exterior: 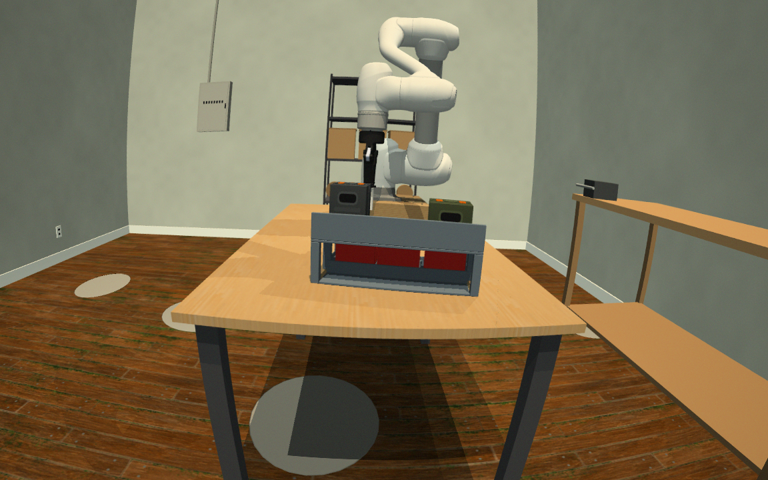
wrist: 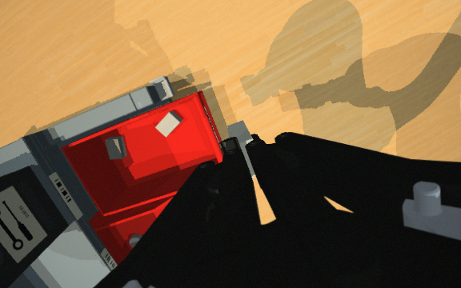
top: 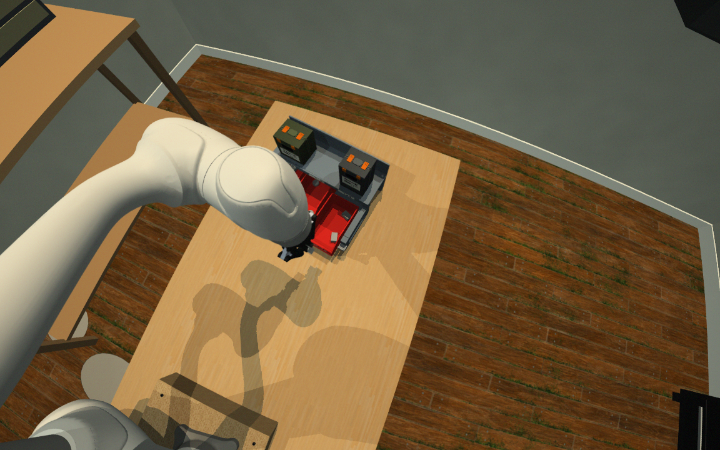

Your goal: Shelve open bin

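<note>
My gripper [exterior: 369, 183] [wrist: 239, 136] is shut with nothing seen between its fingers. It hangs above the front side of the grey shelf [top: 355, 228] [exterior: 397, 231] [wrist: 98, 121]. Three red rear walls show in a row in the exterior view. The end bin [top: 326, 226] [exterior: 355, 253] [wrist: 150, 152] looks level, open front out, with a pale block [top: 333, 237] [wrist: 168, 124] and a grey block [top: 346, 214] [wrist: 116, 147] in it. The middle bin [top: 320, 195] [exterior: 397, 257] [wrist: 154, 216] is partly hidden by my arm or gripper. The far bin [exterior: 445, 260] shows only its rear. The front lip's contact is hidden.
A dark case [top: 357, 173] [exterior: 349, 200] [wrist: 10, 224] and a green case [top: 294, 140] [exterior: 451, 210] stand on the upper board. The shelf stands on the wooden table [top: 351, 296] [exterior: 255, 298] [wrist: 74, 48]. The bins' rear ends lie under that board.
</note>
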Motion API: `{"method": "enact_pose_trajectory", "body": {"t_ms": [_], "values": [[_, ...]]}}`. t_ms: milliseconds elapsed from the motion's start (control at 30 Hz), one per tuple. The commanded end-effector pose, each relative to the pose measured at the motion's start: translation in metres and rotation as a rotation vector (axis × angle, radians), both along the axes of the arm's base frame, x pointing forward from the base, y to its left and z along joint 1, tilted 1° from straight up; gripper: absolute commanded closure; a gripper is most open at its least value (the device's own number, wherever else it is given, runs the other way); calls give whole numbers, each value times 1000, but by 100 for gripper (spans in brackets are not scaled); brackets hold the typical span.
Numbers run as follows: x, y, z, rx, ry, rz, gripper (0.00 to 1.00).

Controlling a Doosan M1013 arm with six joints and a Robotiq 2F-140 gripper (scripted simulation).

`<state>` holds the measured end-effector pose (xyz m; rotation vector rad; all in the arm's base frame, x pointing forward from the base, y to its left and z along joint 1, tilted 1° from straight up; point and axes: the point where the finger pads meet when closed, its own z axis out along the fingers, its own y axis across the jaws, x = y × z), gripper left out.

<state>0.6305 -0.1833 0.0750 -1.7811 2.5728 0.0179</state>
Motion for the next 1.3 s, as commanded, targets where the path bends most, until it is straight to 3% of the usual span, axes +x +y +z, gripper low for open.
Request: {"method": "enact_pose_trajectory", "body": {"t_ms": [0, 367, 867, 1267], "values": [[0, 0, -3, 0, 0, 0, 100], [0, 0, -26, 0, 0, 0, 100], [0, 1, -75, 0, 0, 0, 100], [0, 2, -97, 0, 0, 0, 100]]}}
